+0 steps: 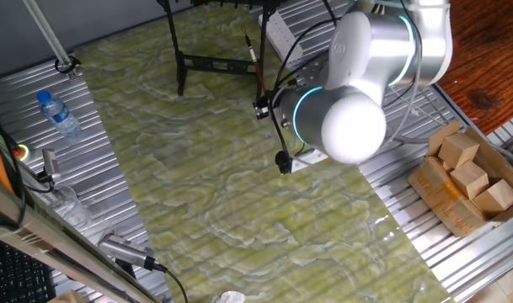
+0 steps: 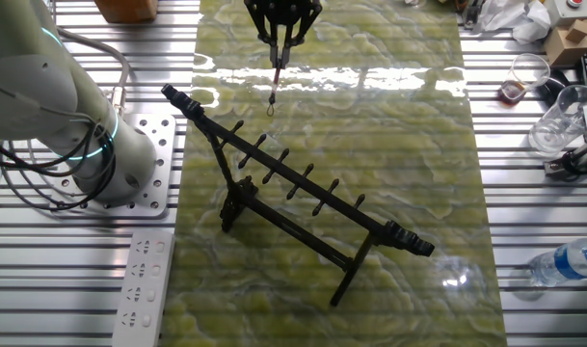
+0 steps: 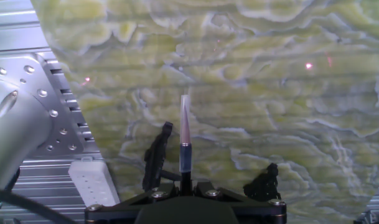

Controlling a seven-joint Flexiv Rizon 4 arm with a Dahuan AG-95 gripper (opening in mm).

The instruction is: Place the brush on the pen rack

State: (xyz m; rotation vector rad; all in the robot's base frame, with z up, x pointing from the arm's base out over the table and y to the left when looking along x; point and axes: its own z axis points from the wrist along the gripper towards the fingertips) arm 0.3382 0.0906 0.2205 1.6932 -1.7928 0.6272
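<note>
The brush (image 2: 276, 69), a thin reddish-brown stick with a pale end, sticks out from my gripper (image 2: 281, 37), which is shut on it with the dark looped end free. It hangs in the air over the green marbled mat, apart from the pen rack (image 2: 293, 183). The rack is a black barred frame with a pegged crossbar, standing mid-mat and nearer the camera than the brush. In one fixed view the brush (image 1: 255, 61) rises from the gripper (image 1: 262, 103) beside the rack (image 1: 210, 63). In the hand view the brush (image 3: 185, 134) points straight ahead from the gripper (image 3: 185, 182); dark rack parts (image 3: 157, 158) show below.
A white power strip (image 2: 144, 280) lies left of the mat by the arm's base (image 2: 91, 154). A water bottle (image 2: 568, 262) and glasses (image 2: 563, 120) stand at the right. A cardboard box of wooden blocks (image 1: 467, 177) sits beyond the arm.
</note>
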